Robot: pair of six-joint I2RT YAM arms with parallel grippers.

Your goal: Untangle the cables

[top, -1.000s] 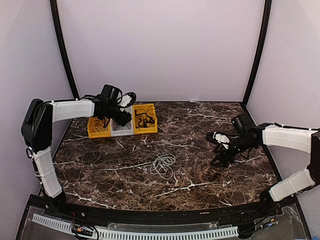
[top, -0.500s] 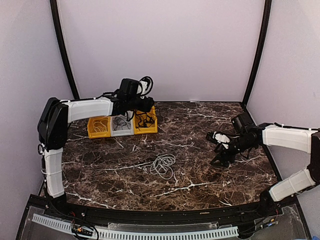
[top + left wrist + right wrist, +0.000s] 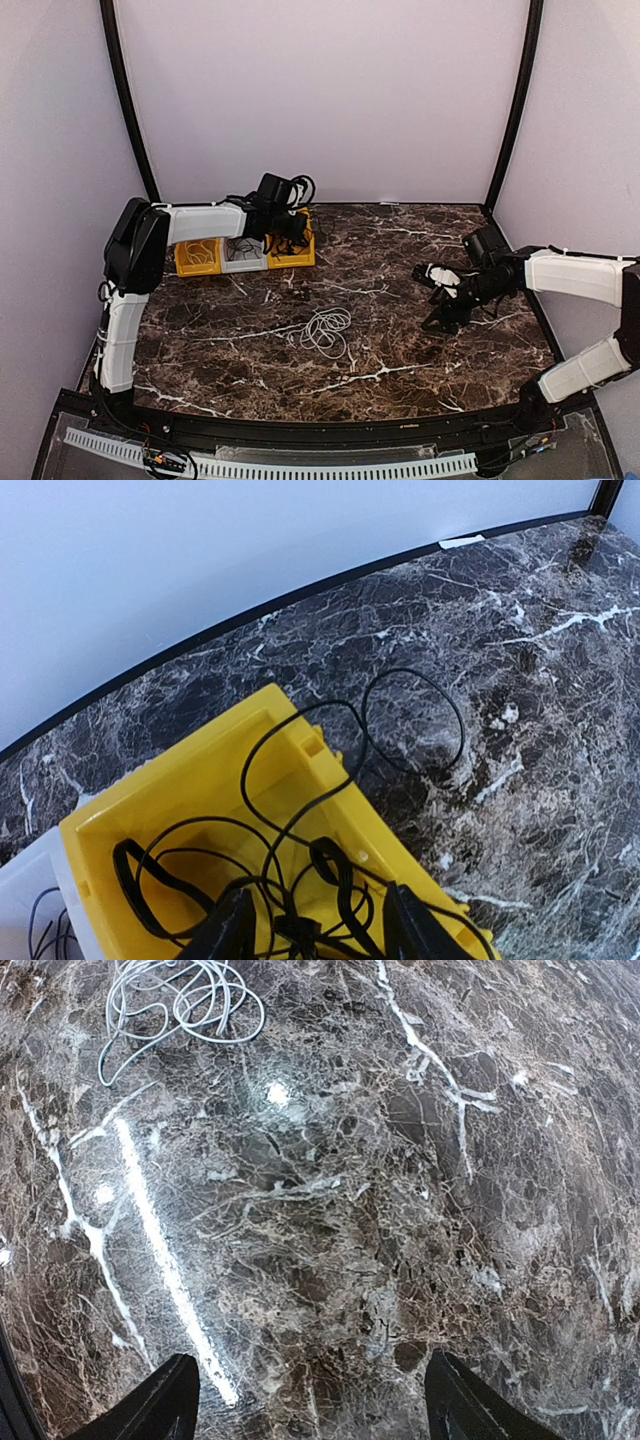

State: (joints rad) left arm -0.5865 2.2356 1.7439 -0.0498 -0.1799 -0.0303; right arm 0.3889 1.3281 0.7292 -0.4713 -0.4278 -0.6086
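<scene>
Lying under left hand (image 3: 318, 930): cables (image 3: 325, 858)

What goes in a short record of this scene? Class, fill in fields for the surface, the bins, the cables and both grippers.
Surface: dark marble table
Bins: three in a row, back left: left yellow bin, white bin, right yellow bin
White cable: loose coil lying mid-table, nothing touching it
Black cable: in the right yellow bin, one loop spilling over the rim onto the table
Left gripper: jaws apart, over the black cable
Right gripper: open, above bare table
</scene>
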